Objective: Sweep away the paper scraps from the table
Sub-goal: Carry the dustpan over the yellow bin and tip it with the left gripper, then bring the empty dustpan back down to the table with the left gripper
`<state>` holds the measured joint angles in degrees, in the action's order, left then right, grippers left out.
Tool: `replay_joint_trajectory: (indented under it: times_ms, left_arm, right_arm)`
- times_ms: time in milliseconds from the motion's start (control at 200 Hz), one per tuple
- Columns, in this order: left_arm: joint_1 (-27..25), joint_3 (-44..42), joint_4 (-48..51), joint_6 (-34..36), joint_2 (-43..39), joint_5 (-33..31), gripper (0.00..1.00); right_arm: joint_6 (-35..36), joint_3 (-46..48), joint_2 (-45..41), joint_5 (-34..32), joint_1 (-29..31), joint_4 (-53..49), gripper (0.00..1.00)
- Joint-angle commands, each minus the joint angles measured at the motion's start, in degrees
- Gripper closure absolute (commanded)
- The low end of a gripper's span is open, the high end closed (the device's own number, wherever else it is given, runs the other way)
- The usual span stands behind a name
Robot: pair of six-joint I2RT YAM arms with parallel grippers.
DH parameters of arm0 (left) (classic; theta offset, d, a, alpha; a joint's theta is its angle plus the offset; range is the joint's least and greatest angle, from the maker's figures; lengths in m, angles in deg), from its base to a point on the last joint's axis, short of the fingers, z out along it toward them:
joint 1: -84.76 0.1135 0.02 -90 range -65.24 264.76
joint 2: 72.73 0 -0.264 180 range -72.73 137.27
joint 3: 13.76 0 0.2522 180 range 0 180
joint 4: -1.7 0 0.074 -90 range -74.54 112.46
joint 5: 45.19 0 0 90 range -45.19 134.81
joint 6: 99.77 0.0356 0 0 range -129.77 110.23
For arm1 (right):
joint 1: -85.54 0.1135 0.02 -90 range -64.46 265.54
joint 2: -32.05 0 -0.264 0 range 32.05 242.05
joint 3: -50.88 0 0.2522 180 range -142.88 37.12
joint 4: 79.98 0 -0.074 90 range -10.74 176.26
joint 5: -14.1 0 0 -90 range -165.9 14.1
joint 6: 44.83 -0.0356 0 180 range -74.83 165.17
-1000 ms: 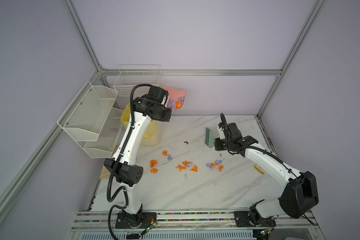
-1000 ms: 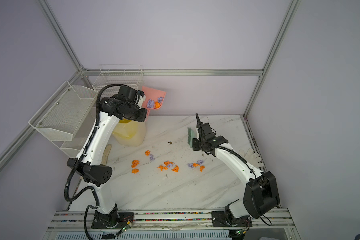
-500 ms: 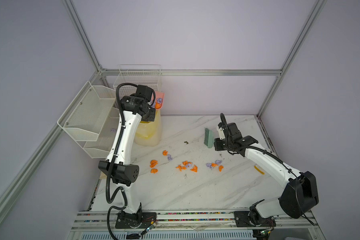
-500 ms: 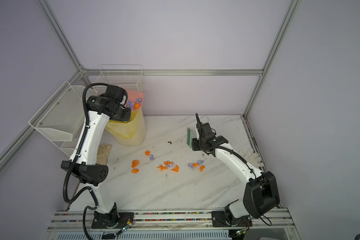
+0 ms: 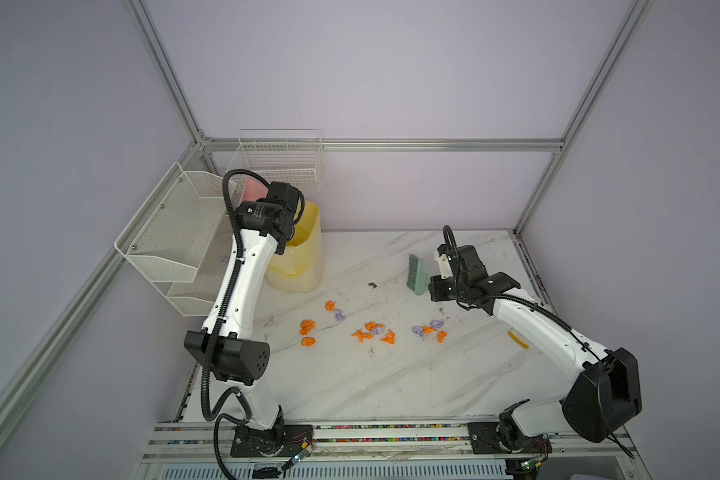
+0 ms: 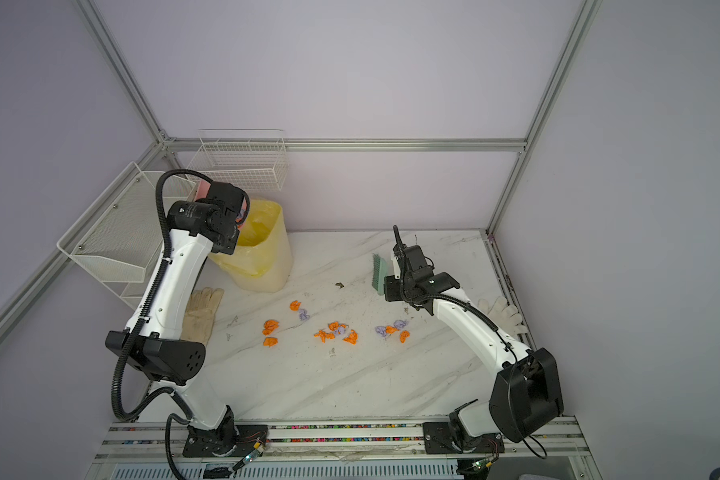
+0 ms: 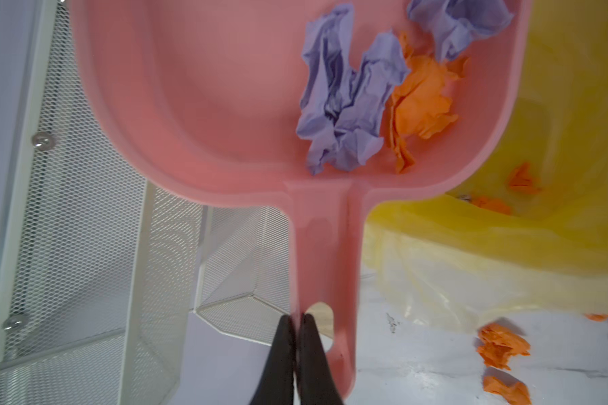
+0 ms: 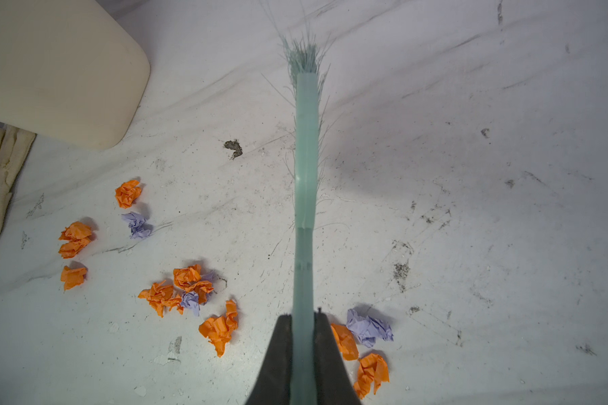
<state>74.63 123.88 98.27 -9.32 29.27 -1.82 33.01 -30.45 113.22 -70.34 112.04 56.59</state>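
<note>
Pinching with both sets of jaws: left gripper on pink dustpan by its handle, right gripper on green brush. Seemingly midway: several wads in the raised pan beside the yellow-lined bin at far left, a few inside it already. Left to sweep: roughly a dozen paper scraps, crumpled orange and lilac, strewn across mid table.

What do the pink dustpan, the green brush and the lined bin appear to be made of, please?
The pink dustpan looks like moulded plastic: smooth, matte, rim and handle in one piece. The green brush seems translucent plastic, with probably synthetic bristles splaying at its end. The bin appears cream plastic, rounded corners, lined with a thin wrinkled yellow bag, likely plastic film.
</note>
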Motion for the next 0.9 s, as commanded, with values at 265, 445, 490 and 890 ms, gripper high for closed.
replay_joint_trajectory:
  times_ms: [265, 445, 490, 890]
  left_arm:
    - [-2.41, -5.55, -15.52, 14.50, 2.26, -30.79, 1.00]
    - [-2.53, -10.76, -22.67, 21.05, 2.13, -34.08, 1.00]
    - [-2.53, -10.84, -22.93, 21.39, 2.36, -34.68, 1.00]
    - [-2.75, -12.99, -27.42, 24.78, 1.33, -34.95, 1.00]
  right_arm:
    - [0.91, 1.66, -1.75, 0.76, -0.29, 1.90, 1.00]
    - [1.13, 1.52, -1.81, 0.51, -0.24, 1.90, 1.00]
    - [1.18, 1.55, -1.80, 0.65, -0.24, 2.07, 1.00]
    - [1.24, 1.58, -1.20, 1.47, -0.31, 2.44, 1.00]
